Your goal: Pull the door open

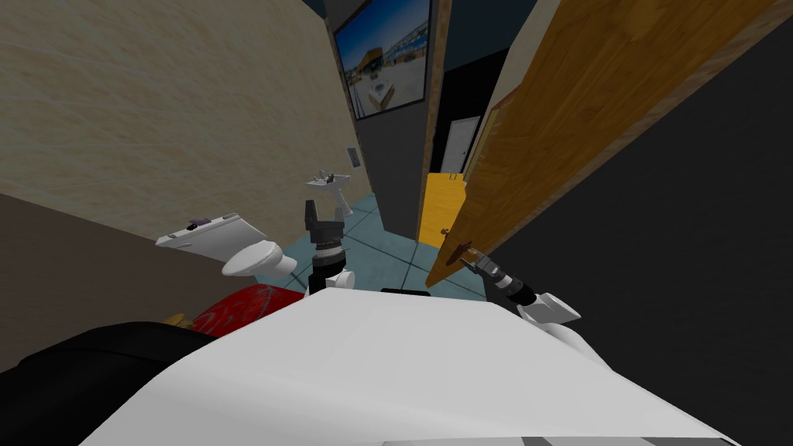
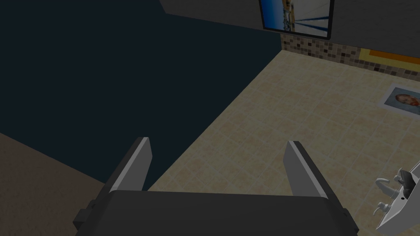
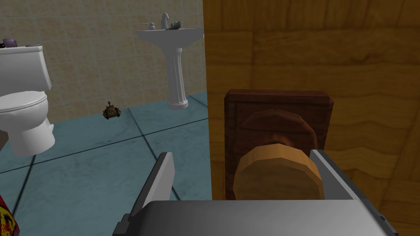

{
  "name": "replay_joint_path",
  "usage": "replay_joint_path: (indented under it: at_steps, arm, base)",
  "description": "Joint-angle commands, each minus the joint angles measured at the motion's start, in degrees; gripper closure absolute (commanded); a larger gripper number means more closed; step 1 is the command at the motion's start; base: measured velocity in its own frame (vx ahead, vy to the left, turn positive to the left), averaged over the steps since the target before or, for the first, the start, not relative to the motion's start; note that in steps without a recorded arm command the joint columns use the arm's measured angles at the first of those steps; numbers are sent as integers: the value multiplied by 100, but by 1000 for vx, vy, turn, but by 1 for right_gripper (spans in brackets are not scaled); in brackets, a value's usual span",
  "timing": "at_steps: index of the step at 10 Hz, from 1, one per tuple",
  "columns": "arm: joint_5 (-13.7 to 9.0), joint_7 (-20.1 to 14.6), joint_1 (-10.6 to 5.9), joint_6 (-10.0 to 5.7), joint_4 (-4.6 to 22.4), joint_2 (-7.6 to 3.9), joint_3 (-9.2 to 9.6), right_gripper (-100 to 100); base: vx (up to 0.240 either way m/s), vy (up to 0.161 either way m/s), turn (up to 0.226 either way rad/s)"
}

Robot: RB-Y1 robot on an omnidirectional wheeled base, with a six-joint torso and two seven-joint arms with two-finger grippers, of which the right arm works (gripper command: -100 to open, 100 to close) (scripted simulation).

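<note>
The brown wooden door [image 1: 588,101] stands partly swung, its edge in front of me and a little to my right. Its round wooden knob [image 3: 279,176] sits on a dark brown plate [image 3: 279,106]. My right gripper [image 3: 242,153] is open around the knob: one finger [image 3: 328,172] lies against the knob's side, the other finger [image 3: 162,180] stands off past the door's edge. From the head camera, the right gripper [image 1: 472,259] meets the door at the knob [image 1: 461,249]. My left gripper [image 1: 324,217] is raised in front of my chest, open and holding nothing [image 2: 218,141].
Past the door's edge lies a teal tiled floor [image 3: 102,164] with a white toilet [image 3: 24,110], a white pedestal sink [image 3: 174,53] and a small brown object [image 3: 111,110]. A dark wall [image 1: 681,232] closes my right side. A yellow door [image 1: 440,209] stands farther ahead.
</note>
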Motion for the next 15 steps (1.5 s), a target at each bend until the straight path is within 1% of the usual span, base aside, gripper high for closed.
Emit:
replay_joint_path:
  at_steps: [1, 3, 4, 13, 14, 15]
  arm:
    - [81, -86, 173, 71, -131, 112, 166, 100]
    - [81, -86, 173, 71, -131, 112, 166, 100]
    - [81, -78, 181, 130, -106, 99, 159, 100]
    - [81, -78, 181, 130, -106, 99, 159, 100]
    - [21, -95, 129, 119, -72, -44, -63, 100]
    - [24, -92, 131, 151, -45, -50, -74, 100]
  base:
    - [17, 0, -12]
    - [-5, -3, 4]
    - [0, 0, 0]
    - [0, 1, -2]
    - [23, -23, 93]
    - [17, -34, 60]
